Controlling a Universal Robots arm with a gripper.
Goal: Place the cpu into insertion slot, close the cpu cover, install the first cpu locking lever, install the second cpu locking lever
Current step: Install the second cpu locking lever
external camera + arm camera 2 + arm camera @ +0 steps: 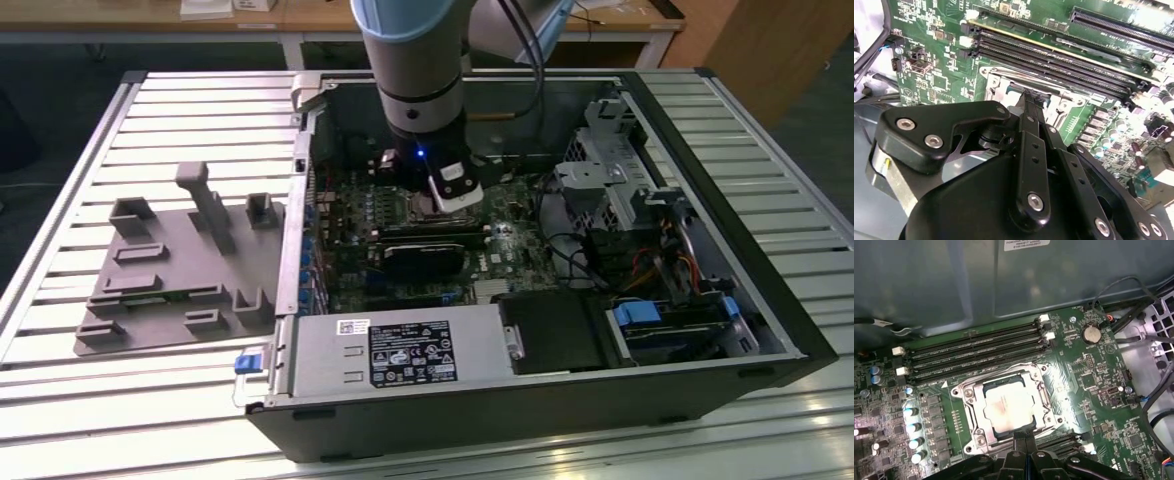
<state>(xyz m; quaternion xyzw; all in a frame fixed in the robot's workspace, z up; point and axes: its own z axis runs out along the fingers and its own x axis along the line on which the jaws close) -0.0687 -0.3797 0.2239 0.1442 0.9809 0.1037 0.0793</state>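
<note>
Black gripper (1026, 452) linkage crowds my wrist views, its fingertips pressed together at the edge of the cover (970, 406), pinching nothing that I can see. My cpu (1006, 407) already sits in the slot (985, 387), the cover folded down around it. Whether either lever is latched I cannot tell. Outward, the motherboard (514, 235) lies in the open case (561, 395), which rests on the slatted table (80, 180) beside a grey fixture (174, 280).

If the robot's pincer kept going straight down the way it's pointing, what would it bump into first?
Probably the metal frame around the chip: the pincer points at that frame's near edge in the first wrist view. How far above it the tips sit is hard to tell.
</note>
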